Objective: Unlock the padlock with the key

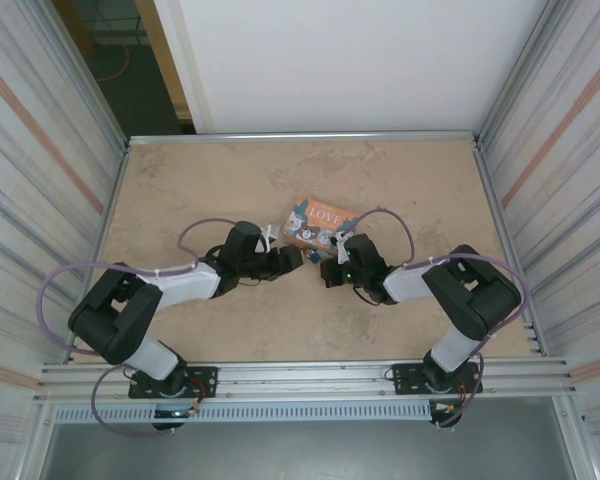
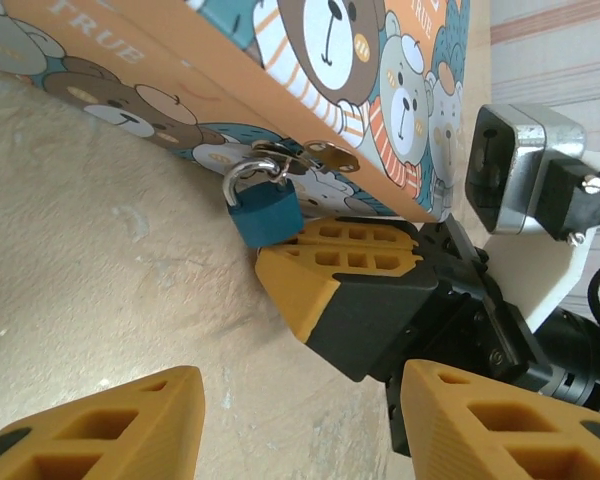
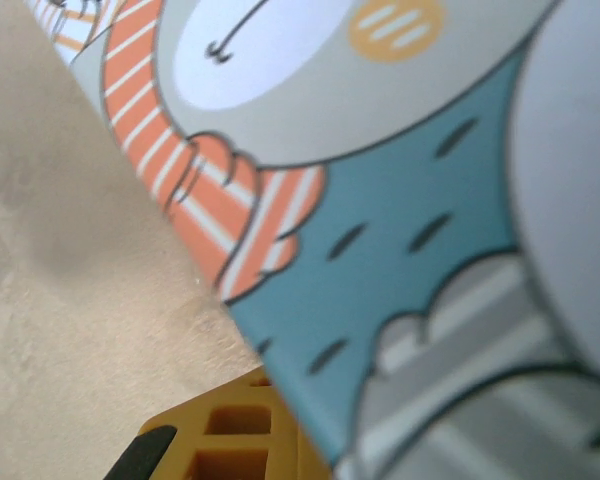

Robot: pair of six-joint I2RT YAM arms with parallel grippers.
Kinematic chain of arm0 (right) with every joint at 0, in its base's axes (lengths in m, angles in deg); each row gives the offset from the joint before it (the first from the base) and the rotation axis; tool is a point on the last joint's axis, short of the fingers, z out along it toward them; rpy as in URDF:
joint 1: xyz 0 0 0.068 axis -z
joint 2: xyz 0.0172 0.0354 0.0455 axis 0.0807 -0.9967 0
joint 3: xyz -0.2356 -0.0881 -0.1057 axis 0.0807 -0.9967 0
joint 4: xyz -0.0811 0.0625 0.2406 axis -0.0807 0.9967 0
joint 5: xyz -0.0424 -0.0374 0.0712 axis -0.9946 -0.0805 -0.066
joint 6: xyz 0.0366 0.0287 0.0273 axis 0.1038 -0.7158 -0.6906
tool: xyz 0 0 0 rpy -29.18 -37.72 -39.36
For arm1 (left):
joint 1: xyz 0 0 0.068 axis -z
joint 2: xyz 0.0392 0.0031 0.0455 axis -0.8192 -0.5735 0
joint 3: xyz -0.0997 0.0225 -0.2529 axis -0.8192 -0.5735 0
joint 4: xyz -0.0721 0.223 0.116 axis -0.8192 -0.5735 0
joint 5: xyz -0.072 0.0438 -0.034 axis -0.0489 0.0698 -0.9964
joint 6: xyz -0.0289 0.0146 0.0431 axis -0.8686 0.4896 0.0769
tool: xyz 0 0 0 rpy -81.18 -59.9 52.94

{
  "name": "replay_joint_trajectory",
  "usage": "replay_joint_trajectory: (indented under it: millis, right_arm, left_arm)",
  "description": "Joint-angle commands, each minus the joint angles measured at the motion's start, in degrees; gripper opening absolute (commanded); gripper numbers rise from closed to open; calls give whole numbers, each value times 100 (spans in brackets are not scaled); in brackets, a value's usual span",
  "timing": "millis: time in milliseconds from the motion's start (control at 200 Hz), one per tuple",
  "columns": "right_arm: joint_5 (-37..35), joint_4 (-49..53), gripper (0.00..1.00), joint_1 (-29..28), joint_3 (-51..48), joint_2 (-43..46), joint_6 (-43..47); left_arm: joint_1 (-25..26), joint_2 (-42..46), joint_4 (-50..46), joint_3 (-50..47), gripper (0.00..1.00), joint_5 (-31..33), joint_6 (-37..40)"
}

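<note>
Beige tabletop, left gripper parted (empty), right gripper closed beside teal padlock

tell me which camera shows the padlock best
Left wrist view: the padlock hangs close and sharp from the tin box, blue body and silvery shackle clear. Top external: too small to tell. Right wrist: blurred box print up close.

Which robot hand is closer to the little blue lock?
Right. The right gripper, shut, sits just beside the padlock; the left gripper hangs open, farther back from it.
</note>
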Motion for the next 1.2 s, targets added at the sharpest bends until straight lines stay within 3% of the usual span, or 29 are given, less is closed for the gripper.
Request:
replay_joint_trajectory:
  millis: [0,341,817,1192]
  right_arm:
    - [515,715,0,95,248,257,-253]
    - [1168,1775,0,231,767,407,-713]
    - [1327,1904,0,212,894,529,-1879]
    - [1292,1906,0,115,956,512,-2239]
  left_arm:
    - [-41,248,953,-365,55,252,-428]
    - [-37,116,2018,-779,55,432,-1022]
    - [-35,-651,3134,-982,52,449,-1674]
    - [-18,-1291,3873,-967,49,334,-2083]
